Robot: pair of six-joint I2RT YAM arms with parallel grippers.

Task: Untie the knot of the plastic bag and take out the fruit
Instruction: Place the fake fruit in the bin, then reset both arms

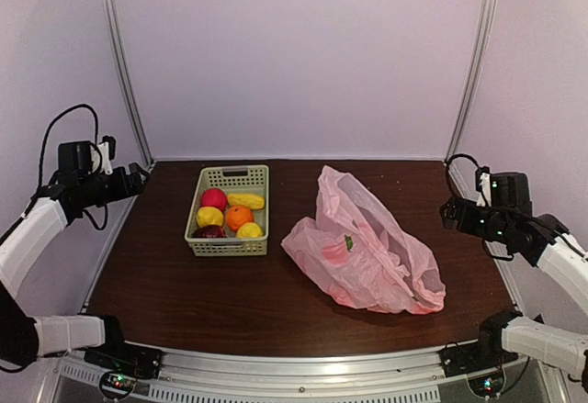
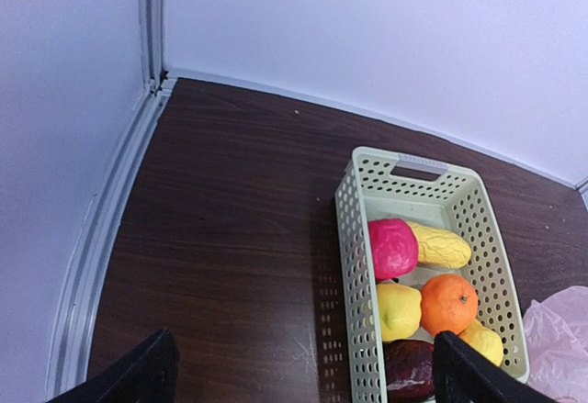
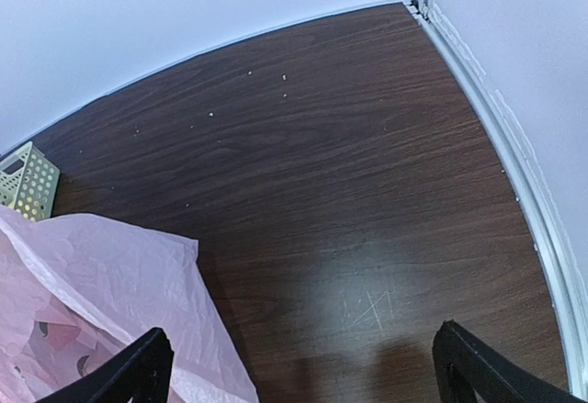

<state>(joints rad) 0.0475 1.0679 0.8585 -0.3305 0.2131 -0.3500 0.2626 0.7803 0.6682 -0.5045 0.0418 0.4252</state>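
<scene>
The plastic bag (image 1: 367, 247) lies on the dark wood-grain table (image 1: 184, 293), right of centre and just beside the basket (image 1: 228, 247) without clearly touching it. It is thin, translucent pink and heavily crinkled, and larger than the basket. One end rises in a loose peak toward the back wall, and the rest slumps flat toward the near right. A small green printed mark (image 1: 349, 242) sits on its upper face with a deeper pink patch (image 1: 335, 253) next to it. Whether that patch is print or something inside cannot be told. No knot can be made out from any view.

The fruit is in the pale green slotted basket, six pieces in two columns:
- a red round one (image 1: 214, 198) at the back left
- an elongated yellow one (image 1: 245, 201) at the back right
- a yellow one (image 1: 209, 217) in the middle left
- an orange one (image 1: 239, 217) in the middle right
- a dark red one (image 1: 209, 232) at the front left
- another yellow one (image 1: 250, 230) at the front right

The left gripper (image 1: 133, 181) hangs above the table's left edge, near the basket but apart from it. Its jaws are spread wide with nothing between them. The right gripper (image 1: 450, 212) hangs over the right edge, well apart from the bag, its jaws equally wide and empty. In the right wrist view the bag's crumpled edge fills the lower left corner.
</scene>
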